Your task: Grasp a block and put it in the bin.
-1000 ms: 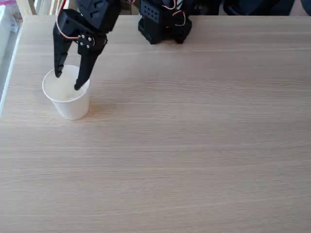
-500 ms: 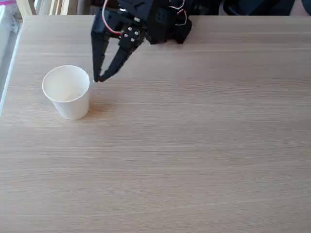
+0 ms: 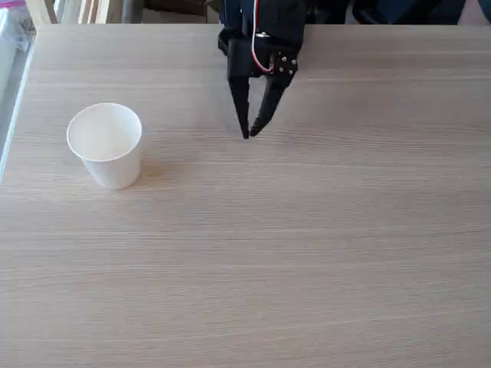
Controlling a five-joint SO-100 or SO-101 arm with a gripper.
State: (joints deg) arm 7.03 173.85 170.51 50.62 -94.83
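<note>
- One cup, the bin (image 3: 105, 146), stands upright at the left of the table (image 3: 307, 253) in the fixed view, with its rolled rim up and its base narrower than its mouth.
- The block cannot be made out anywhere on the bare wood. The inside of the bin reads as plain white, so I cannot tell whether a pale cube lies in it.
- The gripper (image 3: 249, 133) hangs at the far middle of the table, well apart from the bin and to its right. Its fingers point down, their tips almost meeting, with only a narrow wedge of gap higher up. Nothing is held between them.
- Handling, as a judgement: a plain little cube should be light and stiff, with flat faces that may be a bit slick. The best hold is probably across two opposite faces, low and square, so it does not twist out.
- The paper bin looks light and easy to tip or dent. A release from above its mouth, clear of the rim, seems safest.
</note>
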